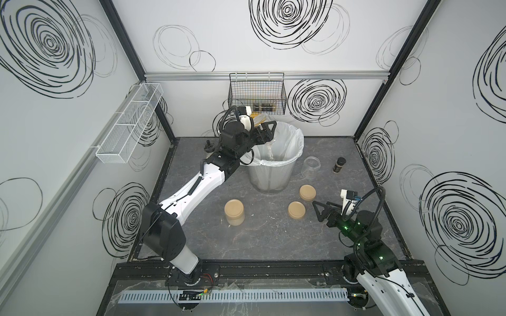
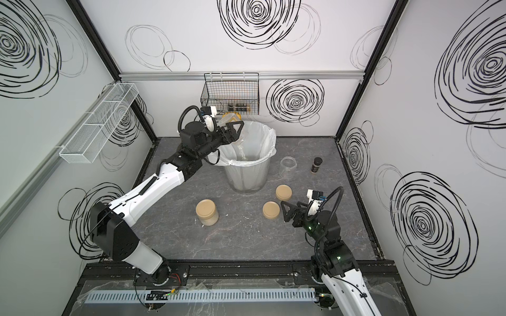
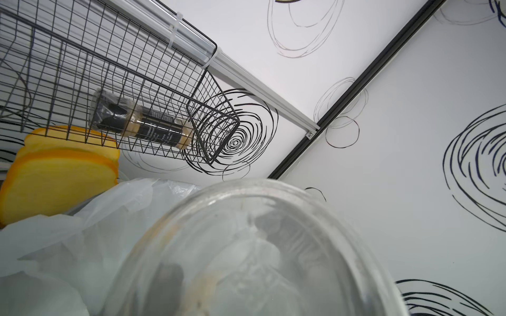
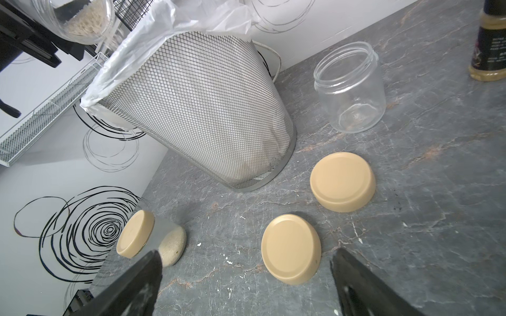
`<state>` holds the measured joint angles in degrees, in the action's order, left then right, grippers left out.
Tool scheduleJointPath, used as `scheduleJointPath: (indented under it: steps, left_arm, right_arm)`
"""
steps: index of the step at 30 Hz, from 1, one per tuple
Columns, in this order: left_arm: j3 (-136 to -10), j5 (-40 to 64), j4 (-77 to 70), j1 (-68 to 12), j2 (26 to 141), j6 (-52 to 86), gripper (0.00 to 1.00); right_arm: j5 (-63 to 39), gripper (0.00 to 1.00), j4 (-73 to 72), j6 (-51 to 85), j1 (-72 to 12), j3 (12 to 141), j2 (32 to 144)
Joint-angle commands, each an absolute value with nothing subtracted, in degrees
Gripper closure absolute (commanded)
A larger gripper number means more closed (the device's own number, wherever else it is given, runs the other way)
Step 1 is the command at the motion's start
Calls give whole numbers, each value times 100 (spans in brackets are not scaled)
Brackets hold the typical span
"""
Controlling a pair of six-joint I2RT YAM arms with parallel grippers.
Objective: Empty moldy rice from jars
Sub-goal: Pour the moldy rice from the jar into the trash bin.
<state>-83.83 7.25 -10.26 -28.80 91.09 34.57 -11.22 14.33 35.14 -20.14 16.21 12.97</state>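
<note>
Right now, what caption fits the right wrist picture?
Open right pincer faces two lids; a tilted jar holds rice above the mesh bin.

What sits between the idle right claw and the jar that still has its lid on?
One loose tan lid lies flat between the right claw and the lidded jar; nothing else.

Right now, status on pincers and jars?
Left pincer shut on tilted clear jar, beige rice pouring into lined mesh bin. Right pincer open, empty. One tan-lidded jar unopened. Nothing blocking.
</note>
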Motion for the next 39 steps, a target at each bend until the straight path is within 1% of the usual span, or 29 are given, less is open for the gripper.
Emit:
scheduleJointPath:
  steps: [1, 8, 15, 28, 33, 36, 39]
  left_arm:
    - [-8668, 483, -1460, -2974, 8789, 2774, 28]
    - [-9016, 72, -1043, -3244, 8856, 1684, 28]
    - [-9145, -259, -872, -3400, 8938, 992, 29]
    - [-9459, -407, -614, -3594, 9245, -365, 30]
    - [-9521, -455, -481, -3721, 9354, -1312, 29]
    - [-9688, -684, -310, -3822, 9534, -1907, 29]
    - [-9833, -847, -185, -3810, 9699, -2084, 29]
  right_arm:
    - [-1129, 2, 1285, 3538, -1995, 1701, 1319]
    - [-1094, 2, 1330, 3557, -1995, 1661, 1309]
    - [-1131, 2, 1258, 3603, -1994, 1644, 1327]
    - [-1112, 2, 1412, 3559, -1995, 1697, 1257]
    - [-1131, 2, 1380, 3537, -1995, 1650, 1239]
    - [-1149, 2, 1350, 3533, -1992, 1639, 1233]
    - [-1151, 2, 1368, 3512, -1995, 1661, 1230]
